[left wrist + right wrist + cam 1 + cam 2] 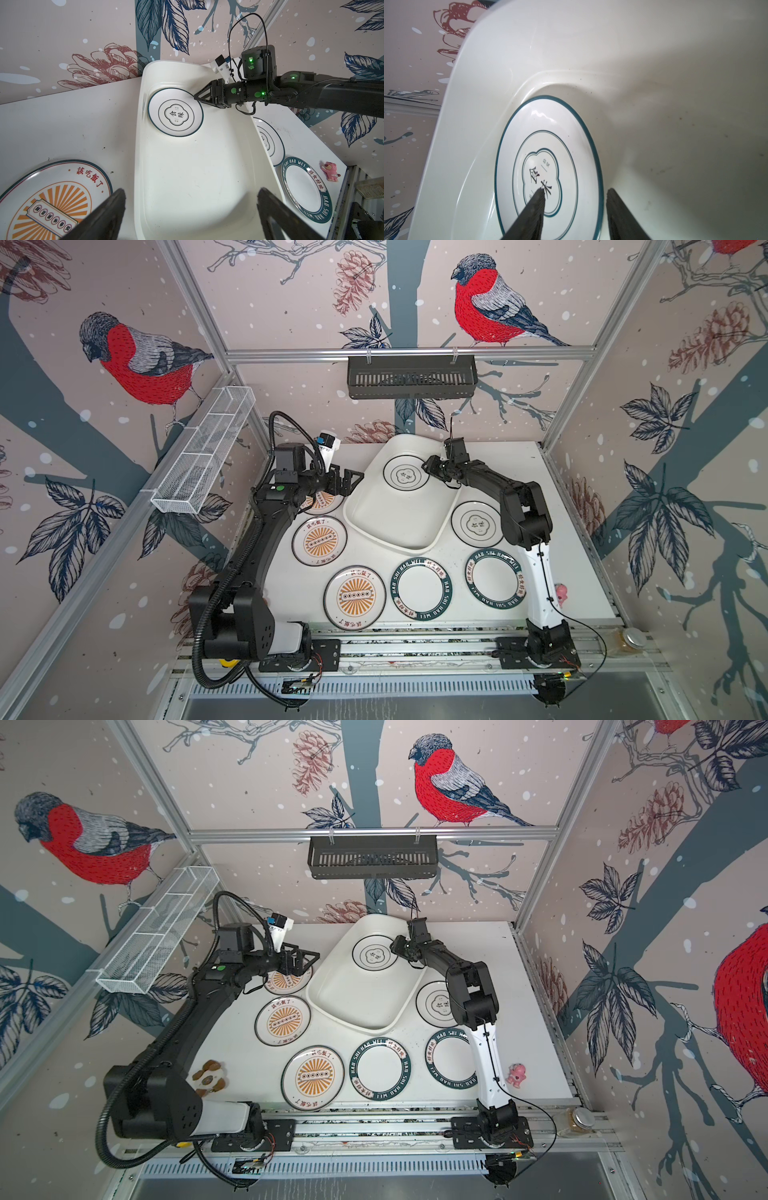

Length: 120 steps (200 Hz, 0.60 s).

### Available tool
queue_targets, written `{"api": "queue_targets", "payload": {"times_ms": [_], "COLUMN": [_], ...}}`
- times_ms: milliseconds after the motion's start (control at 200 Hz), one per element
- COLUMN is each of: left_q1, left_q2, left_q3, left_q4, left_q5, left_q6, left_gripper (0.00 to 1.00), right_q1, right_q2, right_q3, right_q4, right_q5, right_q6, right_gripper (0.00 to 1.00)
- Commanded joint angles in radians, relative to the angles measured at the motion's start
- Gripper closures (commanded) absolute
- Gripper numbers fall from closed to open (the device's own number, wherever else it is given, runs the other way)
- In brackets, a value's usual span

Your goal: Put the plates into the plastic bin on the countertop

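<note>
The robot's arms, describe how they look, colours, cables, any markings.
Both are mostly black with a white link near the base. The left arm carries a thick ribbed black hose and a green dot; the right arm has a thin black wire and green lights. Each wrist bears a small white camera. The fingers are black and tapered.

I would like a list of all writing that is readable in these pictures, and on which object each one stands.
"HAO SHI HAO WEI": dark-green band of the lettered plate.
"好食好味": the same band.
"該吃飯了": red, on the rim of the sunburst plate.
"食味": inside the cloud outline of the small plate in the bin.
Too small to read: the ticket in the sunburst centre, the tiny marks beside "食味".
</note>
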<state>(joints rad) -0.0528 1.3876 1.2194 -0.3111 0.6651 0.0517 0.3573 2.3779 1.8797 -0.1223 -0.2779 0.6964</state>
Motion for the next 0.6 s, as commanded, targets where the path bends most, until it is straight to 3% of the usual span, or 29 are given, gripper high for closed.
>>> {"api": "queue_targets", "payload": {"times_ms": [0,190,340,455,595], "left_q1": [-0.002,-0.001,-0.001,-0.002,-0.001], "left_q2": [0.004,0.001,0.001,0.002,0.005], "left_q3": [0.014,0.032,0.059,0.072,0.076], "left_q4": [0.017,-0.001,-0.035,-0.064,-0.089], "left_q5": [0.025,0.006,-0.015,-0.019,0.004], "left_q6": [0.0,0.022,0.059,0.095,0.132], "left_gripper": [0.02,0.02,0.02,0.02,0.02], "right_q1": [0.006,0.016,0.005,-0.041,-0.166], "right_q2": [-0.027,-0.111,-0.292,-0.474,-0.715], "right_q3": [0.028,0.048,-0.044,-0.23,-0.588], "right_q4": [-0.04,-0.083,-0.06,0.009,0.171], "right_q5": [0.025,0.035,0.031,0.0,-0.074], "right_q6": [-0.042,-0.089,-0.151,-0.16,-0.079], "right_gripper": [0.49,0.49,0.49,0.49,0.5]}}
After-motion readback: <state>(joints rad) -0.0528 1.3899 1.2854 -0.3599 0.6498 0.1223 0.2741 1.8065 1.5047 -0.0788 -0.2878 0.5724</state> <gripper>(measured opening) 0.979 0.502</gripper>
